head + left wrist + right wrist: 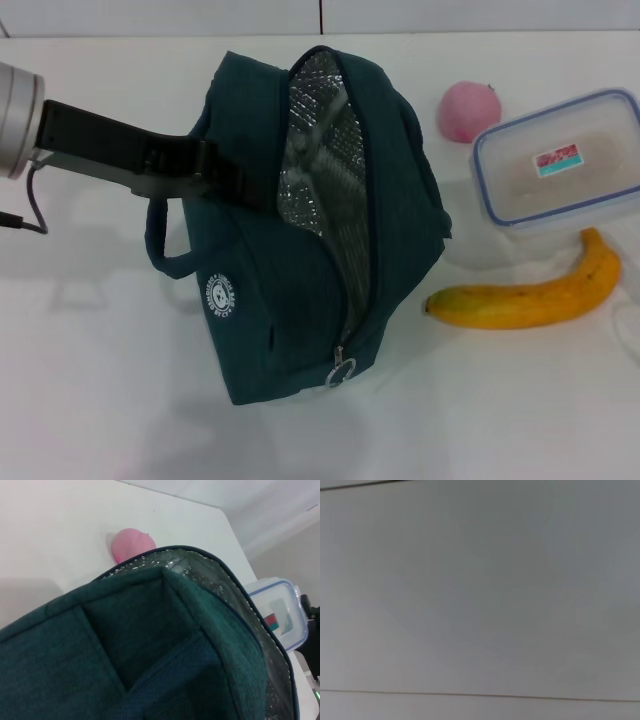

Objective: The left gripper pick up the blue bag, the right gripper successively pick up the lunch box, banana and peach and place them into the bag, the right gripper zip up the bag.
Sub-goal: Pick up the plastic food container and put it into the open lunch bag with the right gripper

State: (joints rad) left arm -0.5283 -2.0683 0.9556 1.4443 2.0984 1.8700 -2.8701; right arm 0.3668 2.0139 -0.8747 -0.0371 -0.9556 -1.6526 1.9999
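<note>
A lab-style test bench: bare white table [120,400] (plain pale wall behind), only staged props laid out.

The blue bag [300,230] is gaping open along its top, foil lining showing. To its right, the peach [469,111] and banana [530,295] are on the table [100,400], and the lunch box is held up by the right gripper.

Left gripper [215,180] grips open blue bag [300,320].

Bright, even overhead light; soft shadows pooled under the blue bag [300,250], foil lining glinted, right wrist view was featureless grey.
</note>
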